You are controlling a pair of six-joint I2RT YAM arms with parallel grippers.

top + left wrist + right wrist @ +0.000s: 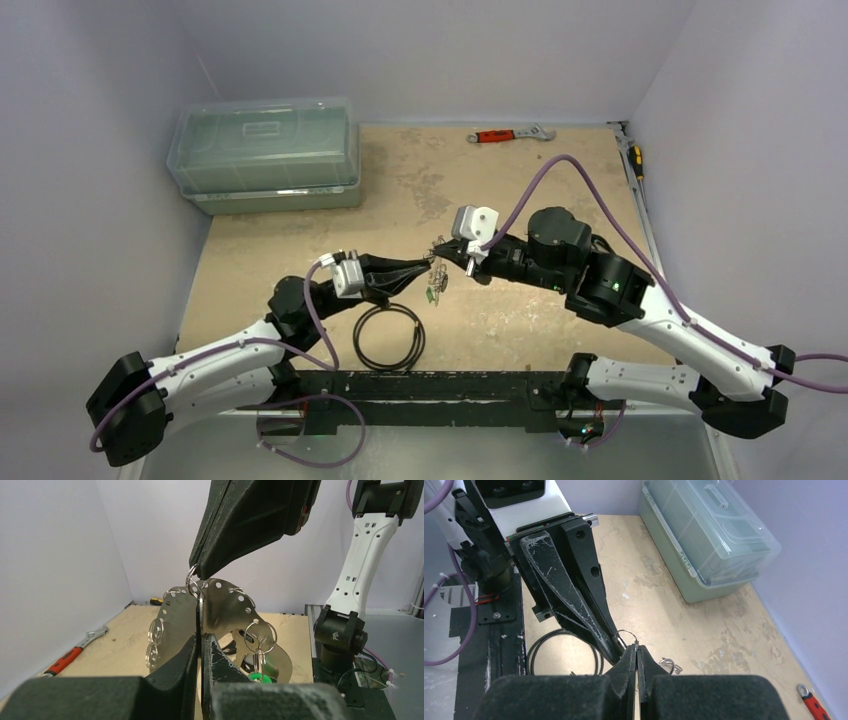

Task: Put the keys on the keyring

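Note:
The keyring (pixel 220 605) is a silvery metal loop, flat and punched with holes, held upright above the table. My left gripper (pixel 201 639) is shut on a key in front of it. Small split rings (pixel 155 632) hang from the loop's holes. One ring carries a silvery key (pixel 243 647) and a green piece (pixel 260 677). My right gripper (pixel 197 572) comes from above and is shut on a small split ring (pixel 626 636) at the loop's top. In the top view the two grippers, left (pixel 425 270) and right (pixel 445 252), meet tip to tip with the keys (pixel 435 288) dangling below.
A black cable coil (pixel 390 335) lies just in front of the grippers. A clear lidded box (pixel 265 155) stands at the back left. A red-handled wrench (pixel 510 134) lies at the far edge. A screwdriver (pixel 636 160) lies along the right edge.

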